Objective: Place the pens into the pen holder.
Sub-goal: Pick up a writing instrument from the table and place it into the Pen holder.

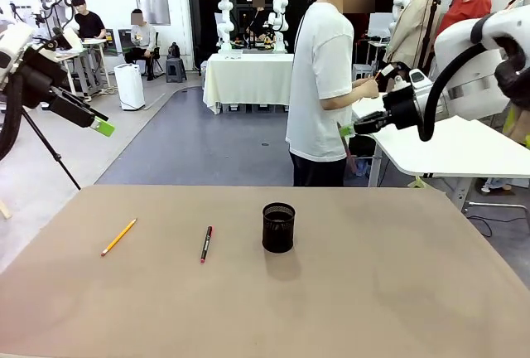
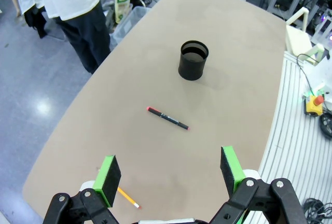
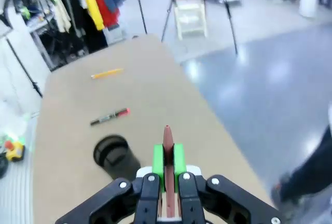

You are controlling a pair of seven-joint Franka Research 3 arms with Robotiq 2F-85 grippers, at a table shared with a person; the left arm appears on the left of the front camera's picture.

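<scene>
Tan and broad, the tabletop (image 1: 397,292) sits in a busy workshop with a grey-blue floor, and a person in a white T-shirt (image 1: 319,84) stands at its far edge. Near the middle of the table stands the small black wire-mesh cylindrical pen holder (image 1: 278,227), upright and with nothing seen inside it. To the holder's left in the front view lies the thin black pen with red ends (image 1: 206,244), flat on the surface, near the cup but not touching it. Farther left, well apart from both, lies the yellow-orange pencil (image 1: 118,237), also flat and set at a slant.

At the picture's left side the left gripper (image 2: 170,169) hangs high over the table's left end, its green pads spread wide with nothing between them. Its wrist view looks down on the yellow-orange pencil closest below, the pen beyond it and the holder farther on.

On the other side, the right gripper (image 3: 168,159) is raised above the far right part of the table, close to the person. Its green pads are pressed together on the thin brownish-red pencil (image 3: 167,136), whose end sticks out past the fingertips. In the right wrist view the holder sits just left of and below that pencil, with the pen and yellow-orange pencil farther along the table.
</scene>
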